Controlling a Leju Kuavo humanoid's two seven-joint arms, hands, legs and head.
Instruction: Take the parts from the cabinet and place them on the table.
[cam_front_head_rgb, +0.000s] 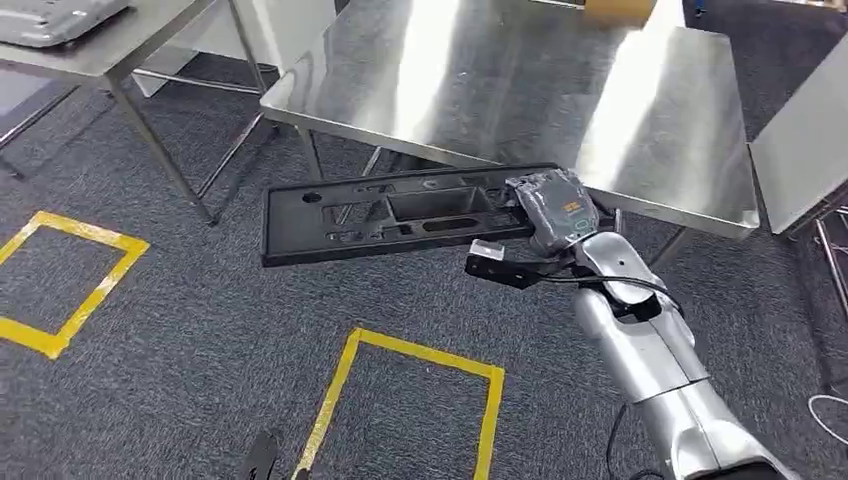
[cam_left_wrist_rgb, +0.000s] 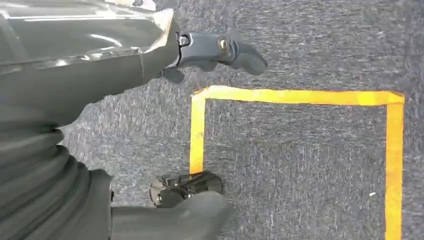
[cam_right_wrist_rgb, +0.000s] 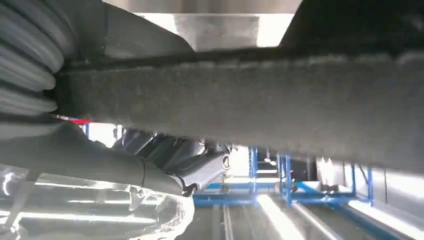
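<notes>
A long black plastic part (cam_front_head_rgb: 400, 215) with several cut-outs hangs level in front of the steel table's (cam_front_head_rgb: 520, 90) near edge. My right hand (cam_front_head_rgb: 555, 210), under a grey cover, grips the part's right end. In the right wrist view the part's edge (cam_right_wrist_rgb: 250, 100) crosses close to the camera, with my right hand's fingers (cam_right_wrist_rgb: 200, 165) curled around it. My left hand (cam_left_wrist_rgb: 200, 115) hangs over the carpet, its fingers (cam_left_wrist_rgb: 220, 50) and thumb (cam_left_wrist_rgb: 180, 187) apart with nothing between them.
A second steel table (cam_front_head_rgb: 100, 50) with a grey tray (cam_front_head_rgb: 50, 15) stands at the back left. Yellow tape squares (cam_front_head_rgb: 410, 350) mark the grey carpet. A white panel (cam_front_head_rgb: 800, 140) stands to the right of the table, and a yellow box (cam_front_head_rgb: 620, 10) sits at its far edge.
</notes>
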